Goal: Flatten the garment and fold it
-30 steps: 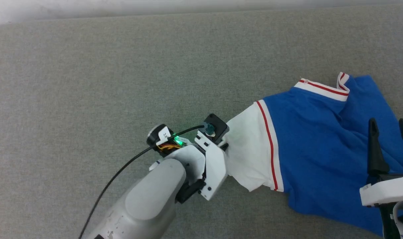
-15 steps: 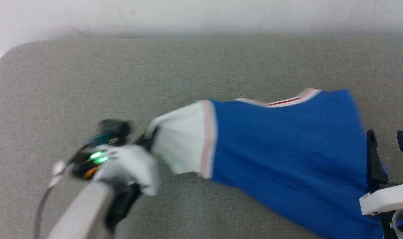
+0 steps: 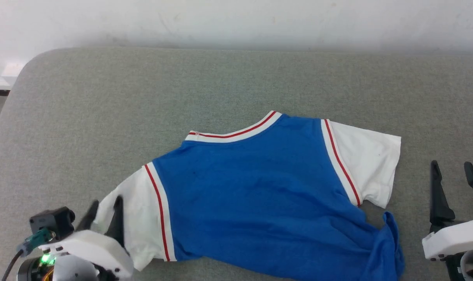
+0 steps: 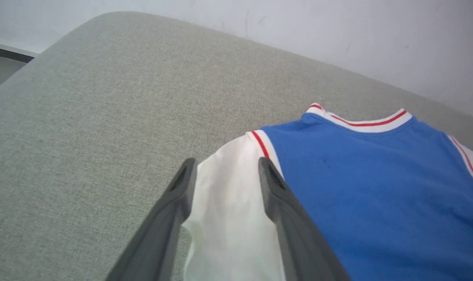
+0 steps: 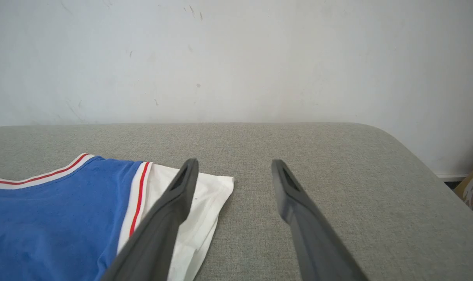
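Poised left gripper [image 3: 104, 212] with fingers parted over a white sleeve of the garment [image 3: 259, 195] — not clamped.
Hung right gripper [image 3: 452, 166] parted too, empty, near the other sleeve; lay spread on the grey cushion [image 3: 142, 89], hem bunched at lower right, collar toward the wall [image 3: 236, 19].
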{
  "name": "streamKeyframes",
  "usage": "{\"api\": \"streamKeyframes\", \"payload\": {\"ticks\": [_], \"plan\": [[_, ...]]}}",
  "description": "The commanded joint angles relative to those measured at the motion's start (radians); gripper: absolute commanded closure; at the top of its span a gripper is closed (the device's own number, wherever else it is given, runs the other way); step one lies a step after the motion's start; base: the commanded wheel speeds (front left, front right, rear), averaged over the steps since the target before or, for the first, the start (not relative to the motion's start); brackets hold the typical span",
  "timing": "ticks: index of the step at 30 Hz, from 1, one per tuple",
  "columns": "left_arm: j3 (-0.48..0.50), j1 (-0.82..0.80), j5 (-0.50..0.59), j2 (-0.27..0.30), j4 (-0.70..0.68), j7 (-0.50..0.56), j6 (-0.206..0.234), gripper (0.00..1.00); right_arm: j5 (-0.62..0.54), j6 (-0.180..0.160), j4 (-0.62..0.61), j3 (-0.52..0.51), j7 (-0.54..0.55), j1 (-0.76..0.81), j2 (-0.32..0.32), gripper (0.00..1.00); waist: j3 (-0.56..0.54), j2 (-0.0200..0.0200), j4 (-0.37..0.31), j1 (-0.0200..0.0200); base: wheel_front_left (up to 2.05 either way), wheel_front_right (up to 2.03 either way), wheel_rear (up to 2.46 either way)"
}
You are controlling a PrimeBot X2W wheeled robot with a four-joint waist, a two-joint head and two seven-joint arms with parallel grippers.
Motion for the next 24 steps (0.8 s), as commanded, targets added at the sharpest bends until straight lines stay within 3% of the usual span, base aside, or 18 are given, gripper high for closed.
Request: {"api": "streamKeyframes", "payload": {"ticks": [1,4,6,11,16,24], "plan": [[0.01,-0.02,-0.002,-0.02,-0.017,-0.039,0.001,0.0,-0.003,-0.001,-0.002,0.001,0.003,0.002,0.001,0.0,-0.001,0.0,0.003,0.0001,0.0,0.0,0.0],[0.025,-0.058,-0.012,-0.068,-0.051,-0.14,-0.021,0.0,-0.004,-0.001,-0.003,0.004,0.006,0.0,0.001,0.0,-0.003,0.0,0.003,0.0001,0.0,0.0,0.0],[0.031,-0.084,0.026,-0.071,-0.065,-0.223,-0.032,0.0,-0.005,-0.001,-0.005,0.007,0.006,-0.002,0.001,0.0,-0.002,0.0,-0.003,0.0001,0.0,0.0,0.0],[0.048,-0.105,0.149,-0.101,-0.089,-0.407,-0.012,0.0,0.001,-0.001,-0.002,0.011,-0.001,-0.001,0.001,0.0,-0.001,0.0,-0.025,0.0001,0.0,0.0,0.0],[0.032,-0.065,0.265,-0.15,-0.09,-0.427,-0.004,0.0,0.004,-0.001,0.004,0.017,-0.01,0.007,0.001,0.0,-0.001,0.0,-0.042,0.0001,0.0,0.0,0.0],[0.053,-0.029,0.328,-0.217,-0.075,-0.428,-0.06,0.0,-0.013,-0.001,-0.006,0.021,0.005,-0.014,0.001,0.0,0.014,0.0,-0.034,0.0001,0.0,0.0,0.0]]}}
